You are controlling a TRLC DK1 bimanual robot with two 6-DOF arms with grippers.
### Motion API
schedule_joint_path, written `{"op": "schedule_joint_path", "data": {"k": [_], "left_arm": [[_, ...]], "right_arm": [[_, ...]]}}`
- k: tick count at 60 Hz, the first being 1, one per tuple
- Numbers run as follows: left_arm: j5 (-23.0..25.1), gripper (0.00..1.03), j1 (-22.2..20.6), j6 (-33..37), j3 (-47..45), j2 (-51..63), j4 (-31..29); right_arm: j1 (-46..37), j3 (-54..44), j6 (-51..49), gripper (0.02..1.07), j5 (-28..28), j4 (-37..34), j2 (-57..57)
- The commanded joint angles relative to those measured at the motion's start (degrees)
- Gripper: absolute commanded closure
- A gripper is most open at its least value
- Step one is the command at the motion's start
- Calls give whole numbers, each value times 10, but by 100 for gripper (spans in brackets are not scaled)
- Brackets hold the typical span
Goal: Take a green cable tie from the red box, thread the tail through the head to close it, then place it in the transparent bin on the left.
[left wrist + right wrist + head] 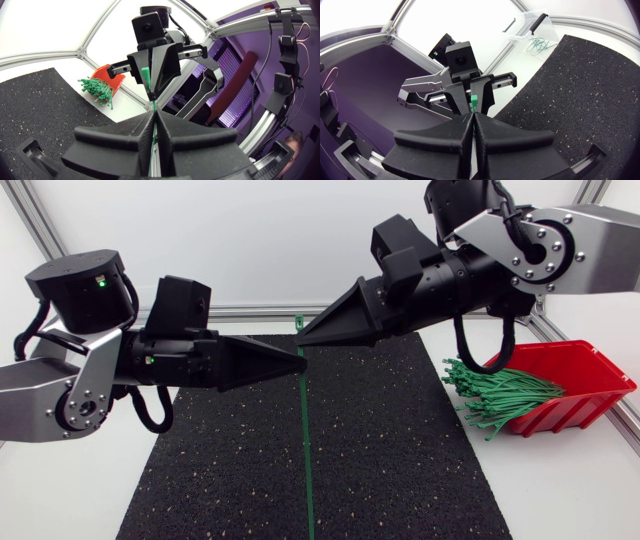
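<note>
A long green cable tie (304,440) hangs upright over the middle of the black mat, held above it by both grippers. My left gripper (300,365) comes in from the left, shut on the tie. My right gripper (303,336) is shut on it just above, so the two tips nearly meet. In the left wrist view the tie (145,76) runs from my shut left gripper (154,119) up between the other gripper's fingers. In the right wrist view a green end (475,100) shows just ahead of my right gripper (472,116). The red box (590,370) at the right holds a bundle of green ties (500,395).
The black mat (400,450) covers the table's centre. The transparent bin (535,32) stands beyond the mat's far corner in the right wrist view, with looped green ties (538,45) inside. Aluminium frame rails run along the table's back and sides.
</note>
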Motion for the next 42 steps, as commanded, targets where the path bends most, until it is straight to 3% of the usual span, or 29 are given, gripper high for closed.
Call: {"op": "schedule_joint_path", "data": {"k": [1,7,13,15,42], "left_arm": [[1,99,-7,-18,12,5,12],[1,99,-6,-19,12,6,12],[1,99,-5,-19,11,6,12],[1,99,-4,-19,10,6,12],[1,99,-1,-23,14,7,13]], "right_arm": [[3,-18,9,101,10,13,-17],[2,-26,9,100,17,31,-27],[-5,-38,-1,74,17,38,-37],[-8,-44,-5,70,19,38,-41],[8,-109,-64,69,14,31,-64]]}}
